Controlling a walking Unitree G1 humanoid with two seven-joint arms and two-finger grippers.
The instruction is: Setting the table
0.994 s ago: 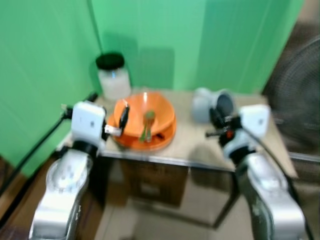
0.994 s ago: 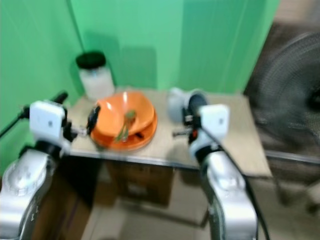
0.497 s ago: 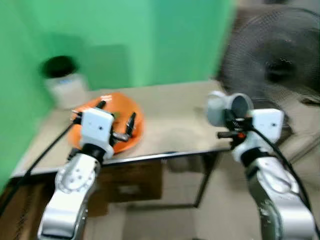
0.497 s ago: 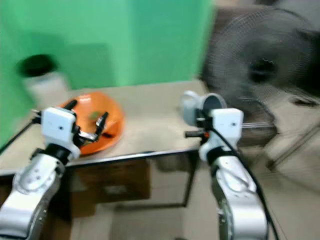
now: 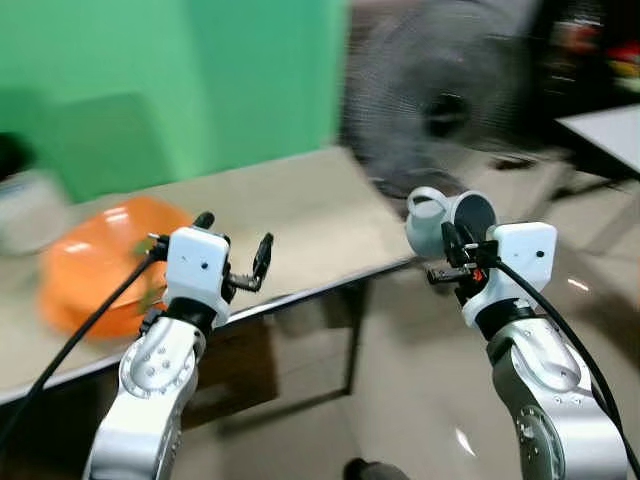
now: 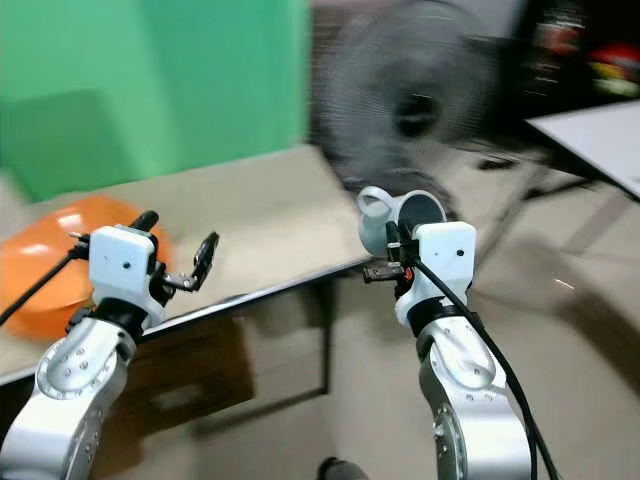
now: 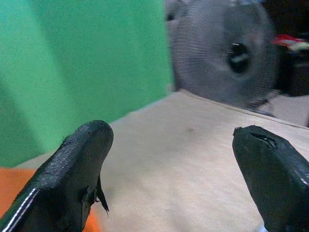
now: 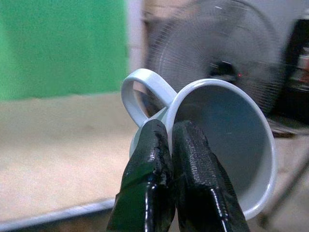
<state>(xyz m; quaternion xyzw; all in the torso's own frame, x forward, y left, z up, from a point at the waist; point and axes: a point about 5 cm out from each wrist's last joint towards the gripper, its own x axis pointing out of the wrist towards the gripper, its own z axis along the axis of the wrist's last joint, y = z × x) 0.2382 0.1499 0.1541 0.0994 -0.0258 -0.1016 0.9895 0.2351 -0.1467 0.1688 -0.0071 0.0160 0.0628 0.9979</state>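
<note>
My right gripper (image 5: 452, 250) is shut on the rim of a pale grey mug (image 5: 440, 219), held tipped on its side in the air past the table's right end; the fingers (image 8: 159, 193) pinch the rim beside the handle of the mug (image 8: 227, 145). My left gripper (image 5: 232, 250) is open with nothing between its fingers (image 7: 72, 169), raised over the beige table (image 5: 290, 215). An orange bowl (image 5: 95, 260) rests on an orange plate at the table's left, blurred. A white jar (image 5: 25, 205) stands at the far left edge.
A green wall (image 5: 150, 80) backs the table. A large dark standing fan (image 5: 440, 95) is behind the table's right end. A white tabletop (image 5: 610, 125) shows at the far right. Tiled floor (image 5: 400, 400) lies below.
The camera has swung to the right: table, bowl and jar slid left, and the fan and floor came into view. The right gripper keeps the mug; the left stays open.
</note>
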